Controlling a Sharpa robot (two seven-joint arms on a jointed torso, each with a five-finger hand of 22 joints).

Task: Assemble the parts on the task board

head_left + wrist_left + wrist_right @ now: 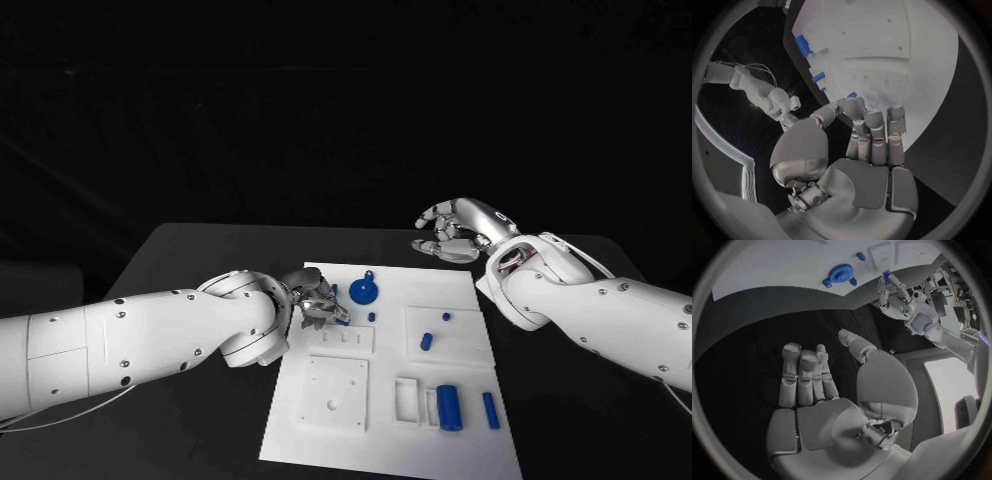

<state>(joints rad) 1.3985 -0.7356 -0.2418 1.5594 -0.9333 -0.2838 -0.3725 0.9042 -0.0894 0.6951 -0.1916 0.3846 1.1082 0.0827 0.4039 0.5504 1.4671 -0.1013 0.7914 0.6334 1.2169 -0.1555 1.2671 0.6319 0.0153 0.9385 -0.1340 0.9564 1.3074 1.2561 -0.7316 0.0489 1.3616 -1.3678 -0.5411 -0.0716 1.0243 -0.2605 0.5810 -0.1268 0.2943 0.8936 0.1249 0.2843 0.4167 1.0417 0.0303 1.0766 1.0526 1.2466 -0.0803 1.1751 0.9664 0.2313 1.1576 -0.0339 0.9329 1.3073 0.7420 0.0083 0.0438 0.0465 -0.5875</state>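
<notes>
The left hand [315, 300] sits at the task board [378, 440]'s far-left edge, fingertips pinching a small blue part [852, 94]. I judge the step is seating it in a slot just ahead; next calls for fine lowering. The right hand [459, 230] hovers beyond the board's far corner, fingers curled, empty. The blue gear [364, 291] lies just beside the left hand, crowding it; bare table flanks the right hand.
</notes>
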